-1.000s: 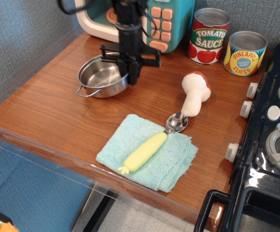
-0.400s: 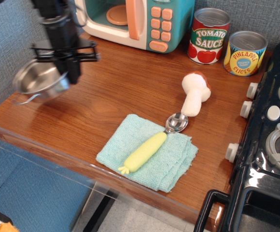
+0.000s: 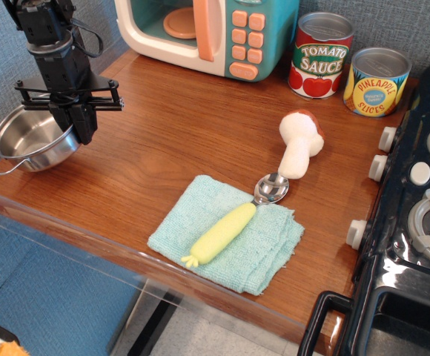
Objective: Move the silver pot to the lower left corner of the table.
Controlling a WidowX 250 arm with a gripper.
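Note:
The silver pot point(image 3: 31, 142) is a small shiny steel pot with thin wire loop handles. It hangs tilted at the front left corner of the brown wooden table point(image 3: 163, 148), partly past the left edge. My black gripper point(image 3: 81, 127) comes down from above and is shut on the pot's right rim. The pot is empty inside.
A teal cloth point(image 3: 230, 233) with a yellow-handled spoon point(image 3: 233, 219) lies at the front middle. A toy mushroom point(image 3: 300, 142) lies beyond it. Two tin cans point(image 3: 321, 54) point(image 3: 376, 80) stand at the back right, a toy microwave point(image 3: 215, 33) at the back, a dark stove point(image 3: 415, 222) on the right.
My gripper has carried the pot from the back middle of the table leftward and forward to the front left corner, and has lowered it since the last earlier frame.

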